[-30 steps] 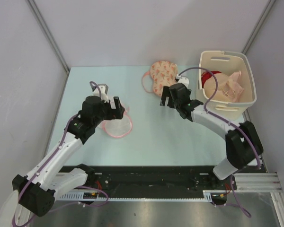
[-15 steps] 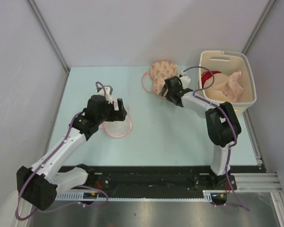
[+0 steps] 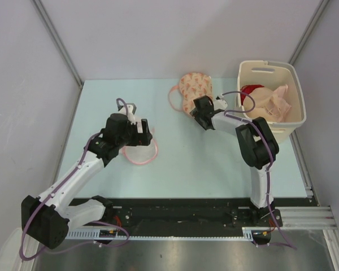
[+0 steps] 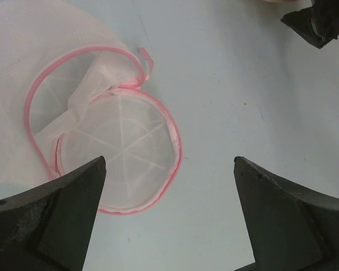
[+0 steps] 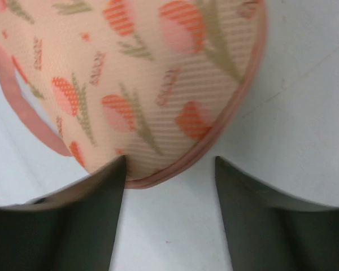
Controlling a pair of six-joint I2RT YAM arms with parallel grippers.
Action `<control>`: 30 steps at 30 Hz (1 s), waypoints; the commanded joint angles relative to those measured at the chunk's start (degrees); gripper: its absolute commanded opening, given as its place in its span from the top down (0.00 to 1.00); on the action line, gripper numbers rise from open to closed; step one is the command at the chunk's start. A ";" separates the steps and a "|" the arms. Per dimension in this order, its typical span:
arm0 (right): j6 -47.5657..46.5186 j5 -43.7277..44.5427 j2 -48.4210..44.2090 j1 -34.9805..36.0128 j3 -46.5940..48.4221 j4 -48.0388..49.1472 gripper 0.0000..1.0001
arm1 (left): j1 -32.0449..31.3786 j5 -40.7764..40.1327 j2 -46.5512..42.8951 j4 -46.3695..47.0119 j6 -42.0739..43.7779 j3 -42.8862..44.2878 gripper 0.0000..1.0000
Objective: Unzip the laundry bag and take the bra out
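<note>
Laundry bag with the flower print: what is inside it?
Nothing inside shows. The laundry bag looks closed in both the top and right wrist views. Its printed fabric covers whatever it holds, so the contents cannot be told.

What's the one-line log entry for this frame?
right gripper: open, astride pink edge of laundry bag | left gripper: open, over round mesh item

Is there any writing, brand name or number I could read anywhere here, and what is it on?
Nothing here can be read.
On the laundry bag: small word-like marks among the printed flowers, too blurred to read.
On the basket and the mesh pouch: no writing shows.
</note>
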 commanded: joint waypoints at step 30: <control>-3.21 21.15 -44.72 26.36 -30.08 -19.27 0.31 | -0.26 12.27 -3.84 2.72 -2.84 -1.75 0.00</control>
